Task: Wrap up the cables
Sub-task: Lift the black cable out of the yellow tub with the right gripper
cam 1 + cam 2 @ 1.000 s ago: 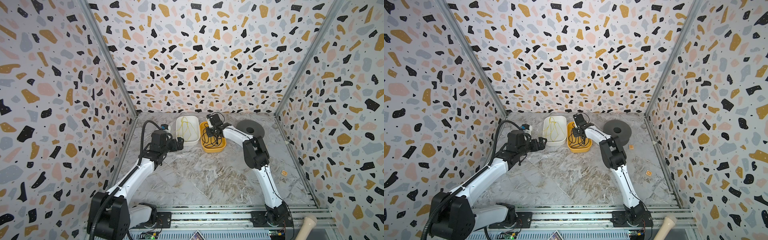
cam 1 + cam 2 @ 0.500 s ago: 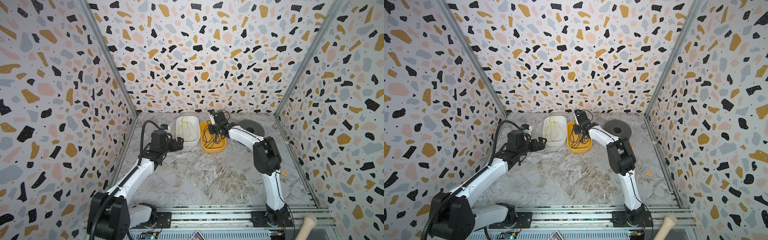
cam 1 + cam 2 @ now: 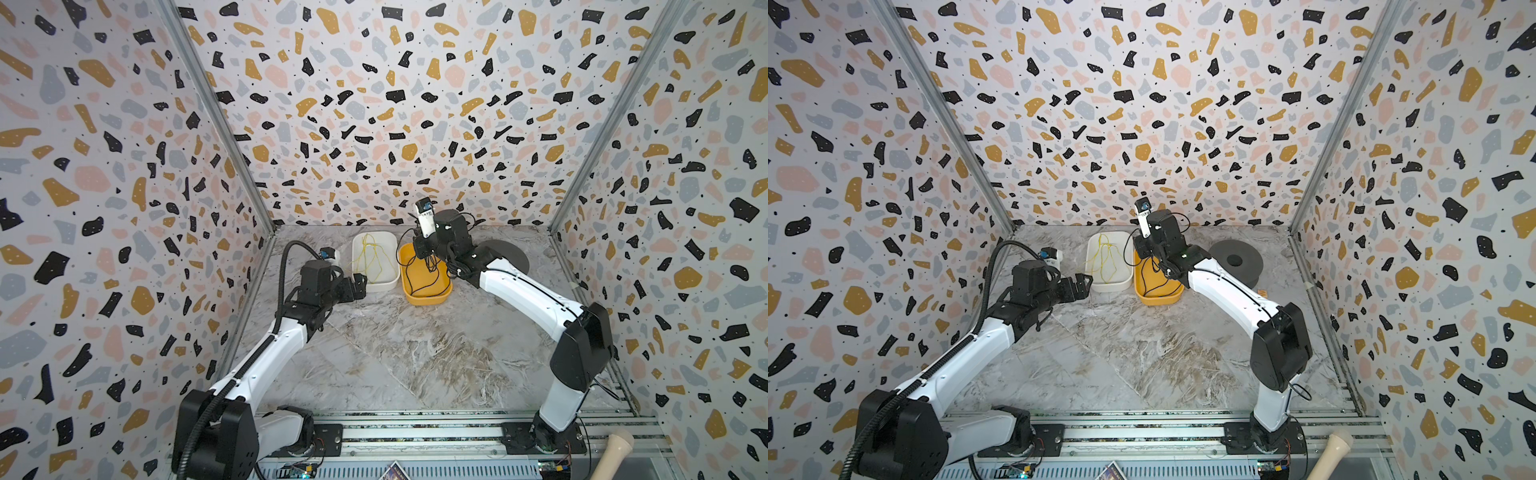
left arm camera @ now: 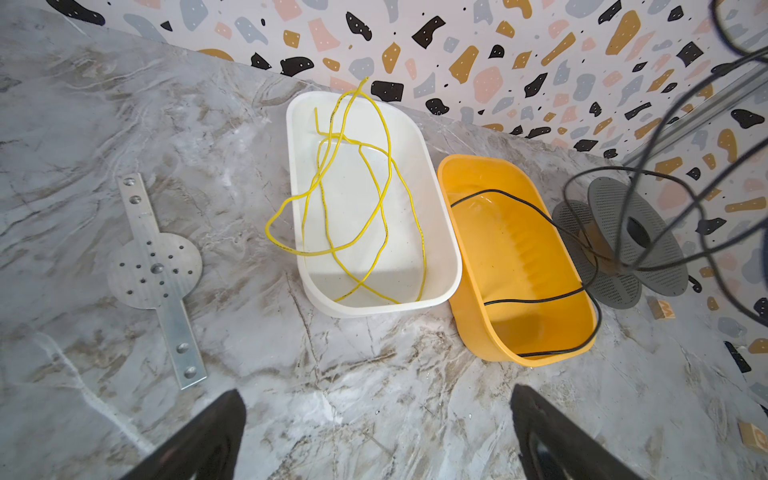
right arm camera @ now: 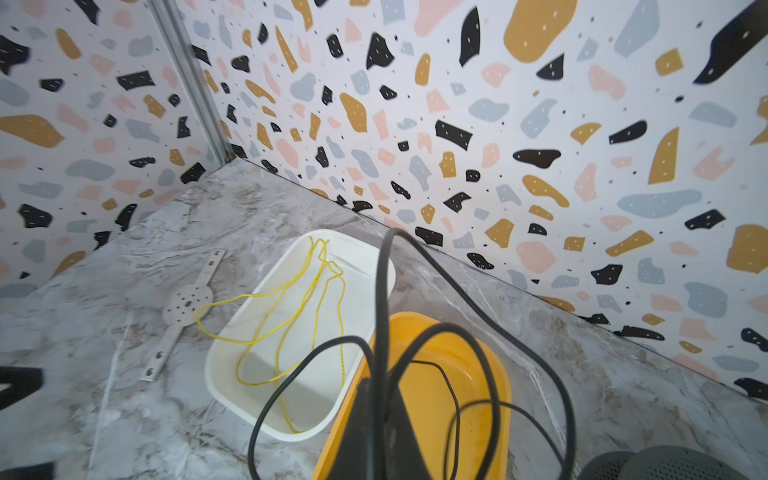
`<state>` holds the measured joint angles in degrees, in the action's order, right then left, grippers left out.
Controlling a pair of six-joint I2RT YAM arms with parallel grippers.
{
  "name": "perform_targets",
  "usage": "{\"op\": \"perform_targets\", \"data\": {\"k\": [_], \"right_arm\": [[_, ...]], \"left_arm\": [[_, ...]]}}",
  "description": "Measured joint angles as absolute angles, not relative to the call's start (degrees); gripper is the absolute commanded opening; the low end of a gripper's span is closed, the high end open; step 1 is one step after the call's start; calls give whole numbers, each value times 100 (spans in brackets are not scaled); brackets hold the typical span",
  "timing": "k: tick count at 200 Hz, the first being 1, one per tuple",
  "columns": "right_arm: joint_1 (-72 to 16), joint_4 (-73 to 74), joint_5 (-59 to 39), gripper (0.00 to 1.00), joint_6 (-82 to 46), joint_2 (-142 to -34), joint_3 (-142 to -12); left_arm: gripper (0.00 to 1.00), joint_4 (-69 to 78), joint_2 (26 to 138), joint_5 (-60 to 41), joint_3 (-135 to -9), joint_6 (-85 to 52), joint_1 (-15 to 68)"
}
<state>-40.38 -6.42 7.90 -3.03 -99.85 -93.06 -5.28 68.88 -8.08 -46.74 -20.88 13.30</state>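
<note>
Right gripper (image 5: 378,401) is seen clamped tight on the black cable (image 5: 379,299), raised above the far end of the yellow tray (image 3: 426,300). Several strands are pinched between the closed jaws (exact count cannot be told). From the grip, loops are hung down into the yellow tray, where the rest of the cable is lying on the tray floor and along its inner wall. One loop is draped over the tray's near rim in the left wrist view.

Left gripper (image 3: 359,284) is spread wide with nothing in it. It is held above the marble table (image 3: 415,365), near the front end of the white tray (image 3: 376,286). That tray is not touched.

The white tray is set just beside the yellow tray, on its left in both top views, long sides nearly touching. A thin yellow cord (image 4: 390,166) is lying loosely in the white tray, with one loop sticking out over its outer rim, clear of the table.

A dark grey spool (image 3: 507,257) is placed flat on the table to the right of the yellow tray, partly hidden by the right arm. A flat metal plate (image 4: 156,268) is lying on the table left of the white tray.
</note>
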Motion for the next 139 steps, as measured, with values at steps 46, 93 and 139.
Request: {"op": "perform_targets", "data": {"k": [46, 93, 139], "right_arm": [[-4510, -1011, 563, 0, -156, -9054, -9268], [-4733, -1223, 16, 0, -266, -8335, -9260], [-4733, -1463, -412, 0, -429, -8143, -9695]], "left_arm": [[100, -508, 6849, -915, -4674, -2126, 1330], [100, -436, 6534, -851, -4668, -2182, 1330], [100, -259, 6578, -1186, -4633, -2512, 1330]]}}
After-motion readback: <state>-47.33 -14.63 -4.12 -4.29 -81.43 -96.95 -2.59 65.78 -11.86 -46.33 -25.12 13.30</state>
